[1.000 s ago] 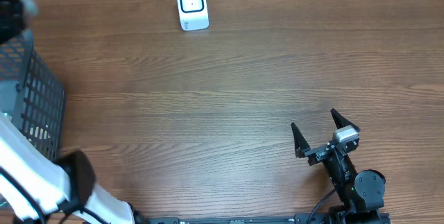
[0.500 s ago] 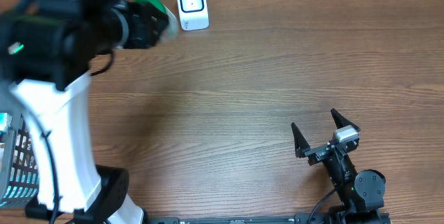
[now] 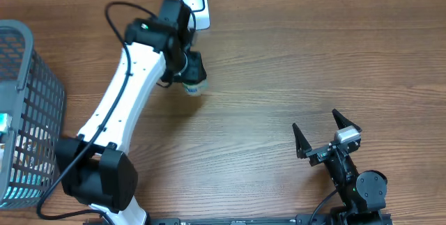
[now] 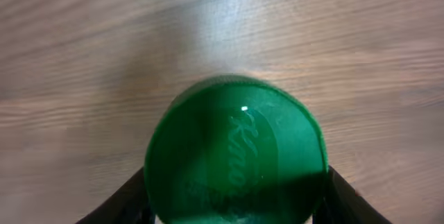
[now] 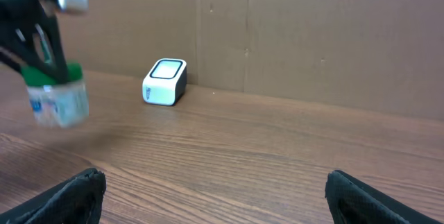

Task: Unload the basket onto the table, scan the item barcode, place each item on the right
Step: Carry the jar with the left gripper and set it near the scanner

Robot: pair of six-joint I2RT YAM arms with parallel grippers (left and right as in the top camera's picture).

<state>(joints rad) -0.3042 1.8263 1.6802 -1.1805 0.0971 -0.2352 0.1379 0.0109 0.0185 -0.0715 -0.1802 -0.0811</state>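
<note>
Wood-grain worktop (image 3: 279, 58), far edge: left gripper (image 3: 188, 75) clamps a green-lidded clear jar (image 3: 195, 86); I'd turn its barcode side squarely toward the white boxy scanner (image 3: 193, 5). Right gripper (image 3: 315, 120) gapes, empty.

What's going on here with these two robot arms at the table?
The left gripper holds a green-lidded jar by its lid, well above the table, close to the white scanner at the far edge. The right gripper sits open and empty at the near side. A wire basket stands at the left edge. Whether a barcode faces the scanner can't be told.
</note>
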